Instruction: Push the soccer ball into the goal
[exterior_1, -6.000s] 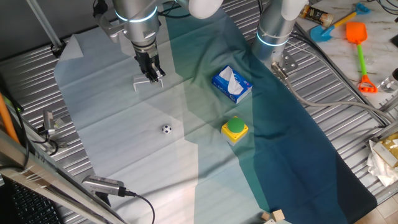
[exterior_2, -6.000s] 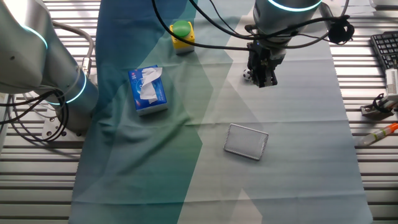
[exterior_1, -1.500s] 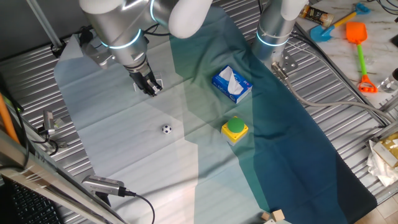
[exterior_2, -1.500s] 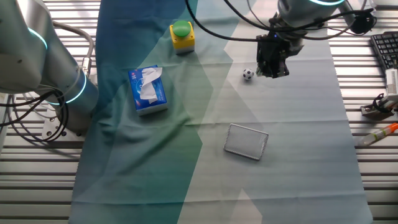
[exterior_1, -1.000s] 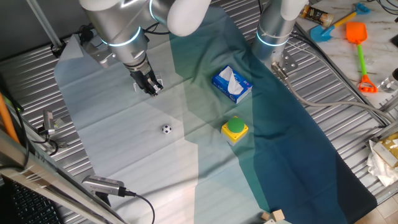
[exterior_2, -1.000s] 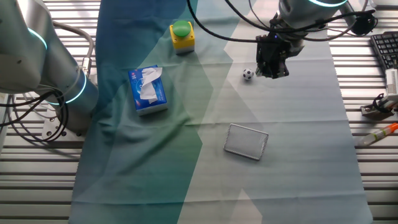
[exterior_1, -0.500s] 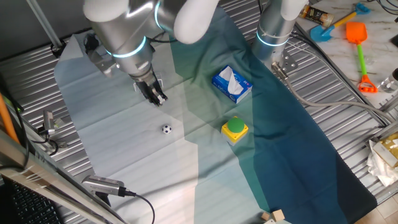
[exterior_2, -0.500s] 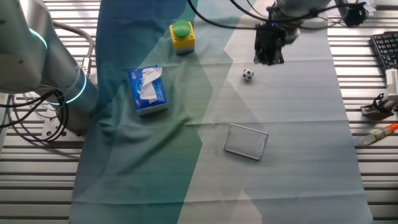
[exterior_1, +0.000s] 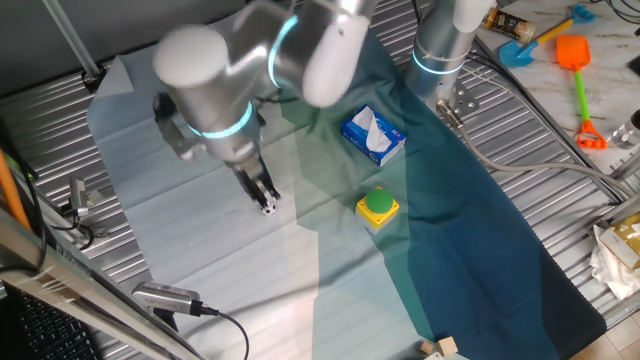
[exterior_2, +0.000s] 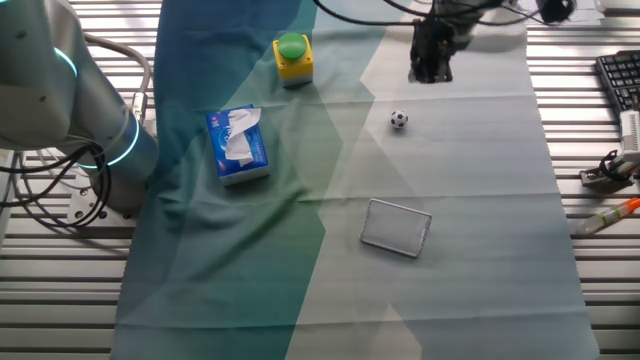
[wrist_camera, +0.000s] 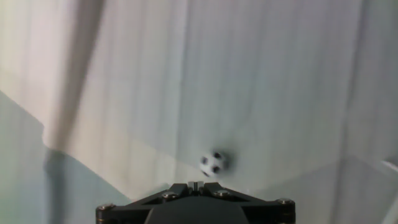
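Note:
The soccer ball (exterior_2: 399, 119) is a tiny white ball with black patches lying on the pale cloth. It also shows in the hand view (wrist_camera: 214, 163), just ahead of my fingertips and slightly right. My gripper (exterior_2: 432, 72) is shut and empty, on the side of the ball away from the goal (exterior_2: 396, 228). The goal is a low pale wire frame lying nearer the camera in that view. In one fixed view my gripper (exterior_1: 266, 200) hangs right at the ball (exterior_1: 269, 209), and my arm hides the goal. The shut tips (wrist_camera: 194, 185) show at the bottom of the hand view.
A blue-white tissue box (exterior_2: 238, 146) and a green button on a yellow box (exterior_2: 292, 55) sit on the dark green cloth left of the ball. A second arm's base (exterior_2: 70, 110) stands at the far left. A keyboard (exterior_2: 620, 80) lies at the right edge.
My gripper has swung from beside the ball round to its far side, opposite the goal. The ball has not moved. The jaws stay shut.

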